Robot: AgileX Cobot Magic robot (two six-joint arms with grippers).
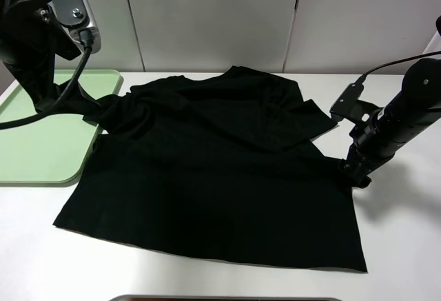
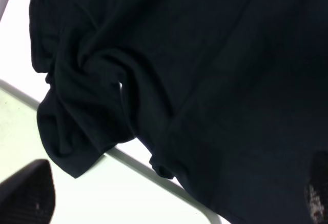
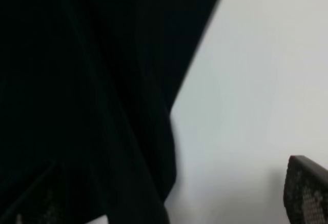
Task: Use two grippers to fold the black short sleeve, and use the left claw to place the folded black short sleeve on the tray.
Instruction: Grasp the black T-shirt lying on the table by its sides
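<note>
Folding looks barely begun in the high view. The black short sleeve [image 1: 220, 177] lies spread across the white tabletop [image 1: 400, 246], with one bunched sleeve [image 1: 103, 111] lapping over the edge of the green tray [image 1: 34, 142]. The left end effector [image 1: 60, 98] hangs high over the tray, just beside that bunched sleeve. The right end effector [image 1: 353, 173] sits at the garment's opposite side edge, touching it or nearly so. How wide either one stands cannot be read from here.

The left wrist view answers for its side: the left end effector [image 2: 171, 201] is spread wide, its dark fingers [image 2: 28, 193] far apart and gripping nothing. The crumpled sleeve [image 2: 87, 126] lies ahead of them, draped across the tray [image 2: 102, 198] rim.

In the right wrist view the right end effector [image 3: 171, 203] is likewise apart. One finger [image 3: 307, 193] is over bare tabletop [image 3: 266, 80], the other is dimly visible over the cloth, and the black short sleeve's [image 3: 77, 80] side edge runs between them.

My reading is that this is the grasping step before the first fold. The next move calls for both to pinch a single layer at the sides, the left taking the bunched sleeve, then lift together and carry the cloth across without dragging it further onto the tray
</note>
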